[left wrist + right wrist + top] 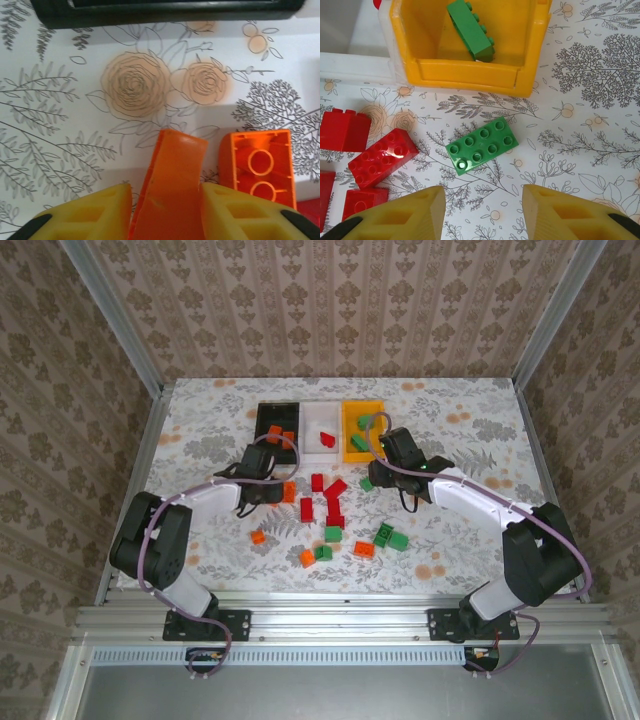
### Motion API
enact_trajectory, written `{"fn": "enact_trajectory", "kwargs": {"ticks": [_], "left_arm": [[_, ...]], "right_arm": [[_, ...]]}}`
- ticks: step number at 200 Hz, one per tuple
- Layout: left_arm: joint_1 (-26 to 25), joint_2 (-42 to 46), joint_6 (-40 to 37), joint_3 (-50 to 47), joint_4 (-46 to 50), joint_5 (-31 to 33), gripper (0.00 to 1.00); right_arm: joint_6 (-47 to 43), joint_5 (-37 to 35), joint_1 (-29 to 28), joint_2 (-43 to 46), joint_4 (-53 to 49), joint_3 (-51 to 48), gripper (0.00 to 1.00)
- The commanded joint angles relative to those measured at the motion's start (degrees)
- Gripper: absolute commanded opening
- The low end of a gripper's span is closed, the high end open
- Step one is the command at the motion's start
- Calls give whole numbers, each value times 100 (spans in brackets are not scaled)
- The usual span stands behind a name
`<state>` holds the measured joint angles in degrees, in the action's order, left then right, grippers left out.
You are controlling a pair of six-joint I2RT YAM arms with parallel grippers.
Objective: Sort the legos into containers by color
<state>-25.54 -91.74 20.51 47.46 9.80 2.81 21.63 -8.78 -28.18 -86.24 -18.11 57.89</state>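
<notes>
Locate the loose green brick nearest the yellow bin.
Right wrist view: green brick, studs up, just below the yellow bin, right of the red bricks.

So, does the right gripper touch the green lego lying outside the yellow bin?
Apart. The right wrist view shows bare tablecloth between the green lego and both fingers of the right gripper.

- At the table's (470, 430) far middle stood left bin (262, 425), middle bin (316, 418), right bin (348, 436), side by side, bricks (281, 435) in each.
- Before them lay loose bricks (330, 505), scattered.
- One brick (172, 165) sat between the left gripper's (166, 200) fingers (100, 210), before the left bin.
- A second brick (481, 145) lay just before the right bin.
</notes>
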Motion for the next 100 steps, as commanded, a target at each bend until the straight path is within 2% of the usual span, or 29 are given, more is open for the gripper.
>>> {"fn": "enact_trajectory", "kwargs": {"ticks": [1,32,100], "left_arm": [[93,9,-105,-45,57,-33,36],[112,10,-132,-24,142,52,31],[103,372,-71,109,428,101,28]], "right_arm": [[-19,-156,-58,133,29,-18,45],[-26,-161,-56,168,35,-34,45],[-30,-160,-90,172,69,-50,45]]}}
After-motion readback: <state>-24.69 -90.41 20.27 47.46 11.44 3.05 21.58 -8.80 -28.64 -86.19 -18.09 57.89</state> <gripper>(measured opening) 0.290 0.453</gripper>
